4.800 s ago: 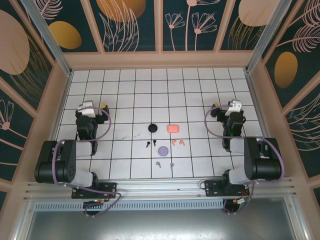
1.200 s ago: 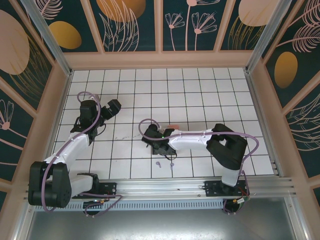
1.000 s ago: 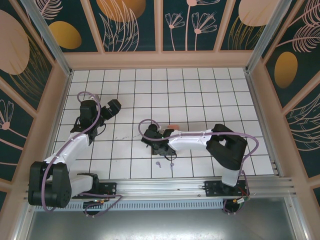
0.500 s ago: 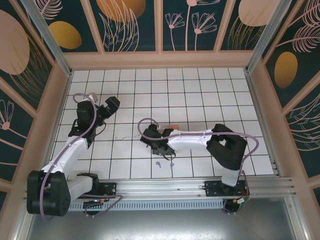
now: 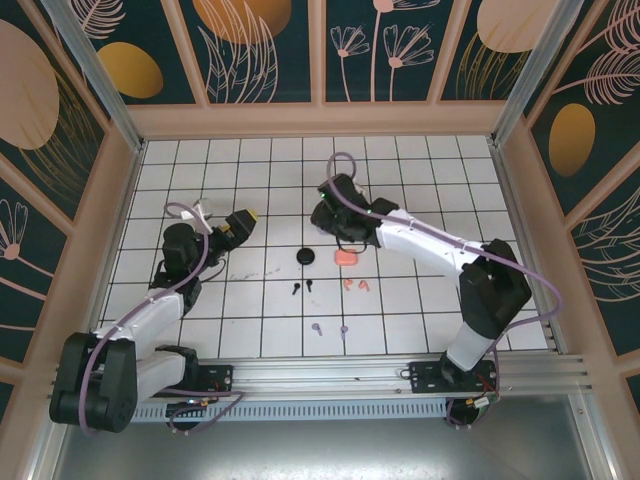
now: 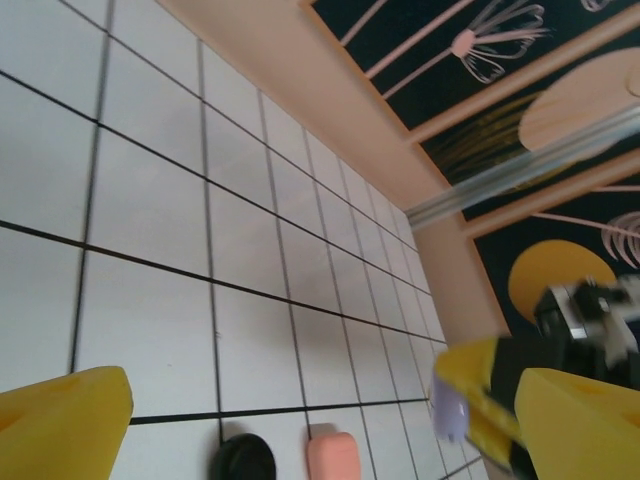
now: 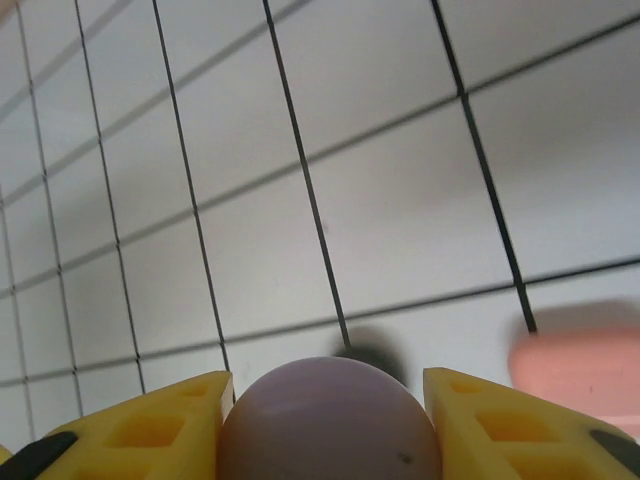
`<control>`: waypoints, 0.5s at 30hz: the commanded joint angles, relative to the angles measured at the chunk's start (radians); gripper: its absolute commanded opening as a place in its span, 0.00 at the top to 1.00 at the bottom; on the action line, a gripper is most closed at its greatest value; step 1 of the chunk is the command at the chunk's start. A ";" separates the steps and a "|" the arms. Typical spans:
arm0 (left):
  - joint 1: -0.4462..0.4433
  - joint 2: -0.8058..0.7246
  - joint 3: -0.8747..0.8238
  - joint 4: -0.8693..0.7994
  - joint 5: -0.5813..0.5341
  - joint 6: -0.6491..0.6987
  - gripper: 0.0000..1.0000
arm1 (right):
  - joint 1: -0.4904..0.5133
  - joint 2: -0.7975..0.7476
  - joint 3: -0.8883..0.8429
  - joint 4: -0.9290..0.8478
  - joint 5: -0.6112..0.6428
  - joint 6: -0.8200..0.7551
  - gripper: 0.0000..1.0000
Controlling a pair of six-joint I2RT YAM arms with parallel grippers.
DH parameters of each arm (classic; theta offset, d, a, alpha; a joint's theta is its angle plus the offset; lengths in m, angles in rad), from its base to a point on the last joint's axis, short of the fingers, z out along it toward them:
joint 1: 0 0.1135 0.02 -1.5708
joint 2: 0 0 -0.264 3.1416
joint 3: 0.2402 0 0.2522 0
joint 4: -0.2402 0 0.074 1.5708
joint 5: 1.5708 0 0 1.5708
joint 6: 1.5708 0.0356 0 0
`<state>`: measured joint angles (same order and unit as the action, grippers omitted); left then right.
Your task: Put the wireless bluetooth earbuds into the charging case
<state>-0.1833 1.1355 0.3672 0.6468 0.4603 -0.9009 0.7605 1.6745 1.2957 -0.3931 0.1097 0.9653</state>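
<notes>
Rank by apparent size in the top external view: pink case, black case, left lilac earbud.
1. pink case and black case: they look about alike, so I won't rank one over the other.
2. left lilac earbud: clearly the smallest, a fraction of either case.

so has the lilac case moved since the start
Yes. The lilac case left its tile nearer than the black case and is now held in the right tool, beyond that case.

arms [image 5: 425, 240]: white shells, black joints | cables [image 5: 343, 157]: lilac | pincer fingers [image 7: 150, 425]: yellow
</notes>
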 commanded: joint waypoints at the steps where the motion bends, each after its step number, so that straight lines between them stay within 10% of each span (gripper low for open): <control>1: -0.054 0.035 -0.013 0.170 0.014 0.003 0.05 | -0.030 0.016 0.058 0.065 -0.091 0.059 0.57; 15: -0.253 0.288 0.101 0.392 -0.021 0.048 0.35 | -0.024 0.077 0.115 0.134 -0.153 0.223 0.57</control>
<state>-0.4179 1.4067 0.4252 0.9329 0.4561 -0.8795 0.7246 1.7386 1.3788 -0.2886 -0.0284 1.1446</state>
